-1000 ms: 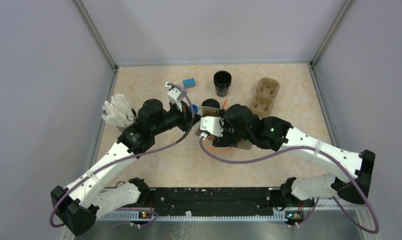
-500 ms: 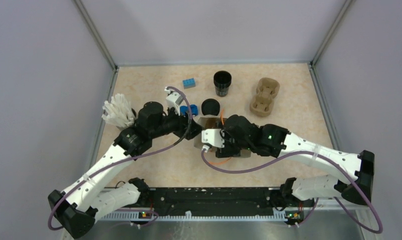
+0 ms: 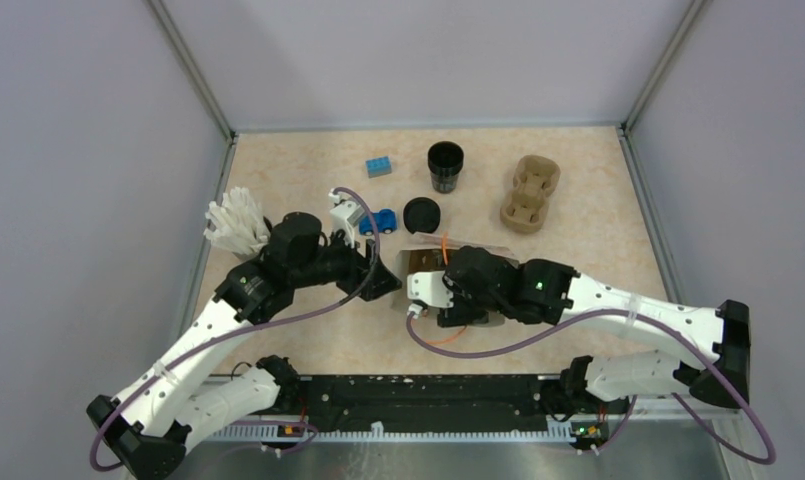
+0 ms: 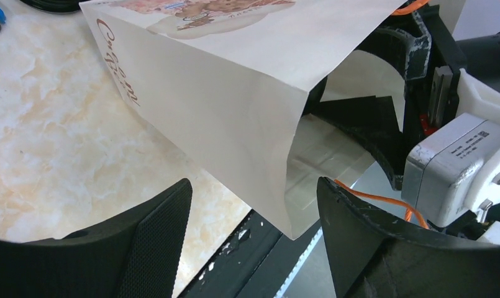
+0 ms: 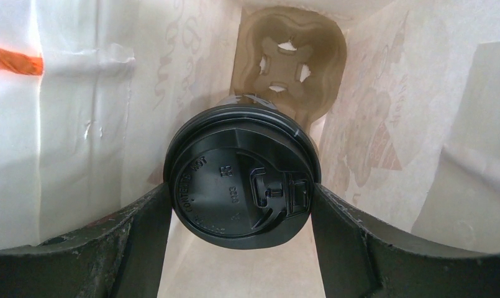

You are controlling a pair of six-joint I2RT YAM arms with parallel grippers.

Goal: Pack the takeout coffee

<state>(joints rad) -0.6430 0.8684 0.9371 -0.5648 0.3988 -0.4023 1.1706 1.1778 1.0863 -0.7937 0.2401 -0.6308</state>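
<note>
In the right wrist view a black lidded takeout coffee (image 5: 241,180) sits inside a paper bag (image 5: 79,124). My right gripper (image 5: 241,200) is shut on its lid rim, one finger on each side. A brown pulp carrier (image 5: 289,59) lies deeper in the bag. From above, the bag (image 3: 418,259) lies mid-table with my right wrist over its mouth. My left gripper (image 4: 253,208) is open at the bag's mouth corner (image 4: 284,205), its fingers apart from the paper. An open black ridged cup (image 3: 445,166) and a flat black lid (image 3: 422,214) rest farther back.
A second pulp carrier (image 3: 531,192) lies at the back right. A blue brick (image 3: 379,166) and a blue toy car (image 3: 382,221) sit back left of centre. A cup of white utensils (image 3: 235,224) stands by the left wall. An orange cord (image 3: 440,338) trails beside the bag.
My left gripper opened, let go of the bag and drew back toward the near left. My right arm and the bag shifted toward the near edge.
</note>
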